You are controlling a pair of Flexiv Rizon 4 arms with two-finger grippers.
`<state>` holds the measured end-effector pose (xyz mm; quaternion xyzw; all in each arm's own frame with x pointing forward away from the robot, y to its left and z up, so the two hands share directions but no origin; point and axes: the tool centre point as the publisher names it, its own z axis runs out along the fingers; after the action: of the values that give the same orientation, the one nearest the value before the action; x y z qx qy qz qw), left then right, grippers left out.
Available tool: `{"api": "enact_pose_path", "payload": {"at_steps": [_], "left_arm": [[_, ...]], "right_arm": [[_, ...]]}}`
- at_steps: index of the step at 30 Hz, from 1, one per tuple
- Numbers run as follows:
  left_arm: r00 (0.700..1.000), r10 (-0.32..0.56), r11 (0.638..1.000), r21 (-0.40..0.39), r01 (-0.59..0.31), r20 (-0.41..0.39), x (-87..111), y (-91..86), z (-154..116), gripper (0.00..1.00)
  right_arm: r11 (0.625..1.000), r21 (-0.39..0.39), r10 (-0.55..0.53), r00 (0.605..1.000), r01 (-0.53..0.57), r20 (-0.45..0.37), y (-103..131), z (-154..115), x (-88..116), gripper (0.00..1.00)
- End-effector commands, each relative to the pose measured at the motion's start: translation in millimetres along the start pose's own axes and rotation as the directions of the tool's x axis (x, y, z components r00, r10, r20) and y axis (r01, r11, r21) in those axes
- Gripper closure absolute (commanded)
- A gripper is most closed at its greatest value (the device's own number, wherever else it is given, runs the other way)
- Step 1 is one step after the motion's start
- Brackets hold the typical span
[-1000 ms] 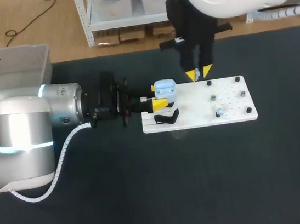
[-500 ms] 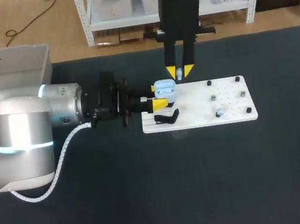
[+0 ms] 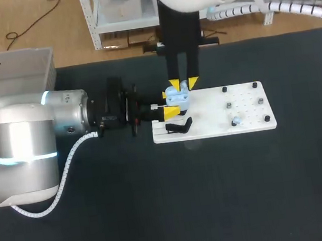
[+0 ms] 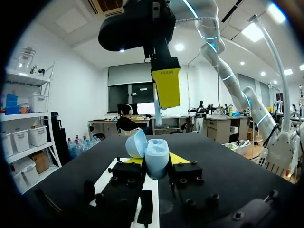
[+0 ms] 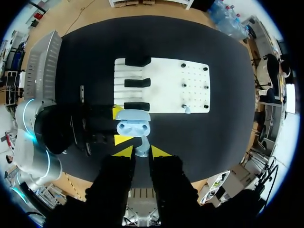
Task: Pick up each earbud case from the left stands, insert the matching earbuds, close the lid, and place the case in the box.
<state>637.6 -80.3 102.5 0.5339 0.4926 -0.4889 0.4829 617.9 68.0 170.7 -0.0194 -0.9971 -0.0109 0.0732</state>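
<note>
My left gripper (image 3: 170, 103) is shut on a light blue earbud case (image 3: 177, 98), held level over the left end of the white board (image 3: 214, 116). In the left wrist view the case (image 4: 156, 157) stands between the fingers with its lid (image 4: 135, 143) open. My right gripper (image 3: 183, 84) hangs straight down just above it, shut on a small pale earbud (image 5: 141, 149). From the right wrist the case (image 5: 133, 125) shows two empty sockets just ahead of the earbud. A second earbud (image 3: 236, 121) rests on the board's peg area. The grey box (image 3: 0, 73) sits at the far left.
Black stands (image 5: 137, 82) line the board's left end; one (image 3: 179, 127) lies just in front of the held case. Short black and grey pegs (image 3: 229, 106) stick up from the board's right half. Dark table surface surrounds the board.
My right arm has carried the earbud leftward from over the board's back edge to directly above the open case. The left arm and the case have stayed put.
</note>
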Motion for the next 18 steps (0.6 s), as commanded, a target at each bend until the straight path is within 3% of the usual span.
{"api": "enact_pose_path", "payload": {"at_steps": [1, 18], "left_arm": [[1.000, 0.000, 1.000, 0.002, 0.000, 0.001, 0.6, 0.8, -0.1, 1.00], [1.000, 0.000, 1.000, 0.002, 0.000, 0.001, 0.6, 0.8, -0.1, 1.00]], "right_arm": [[1.000, -0.002, -0.002, 1.000, 0.002, 0.012, 0.1, 2.6, 1.9, 1.00], [1.000, 0.013, -0.008, 1.000, 0.008, 0.001, 4.3, 11.0, -2.5, 1.00]]}}
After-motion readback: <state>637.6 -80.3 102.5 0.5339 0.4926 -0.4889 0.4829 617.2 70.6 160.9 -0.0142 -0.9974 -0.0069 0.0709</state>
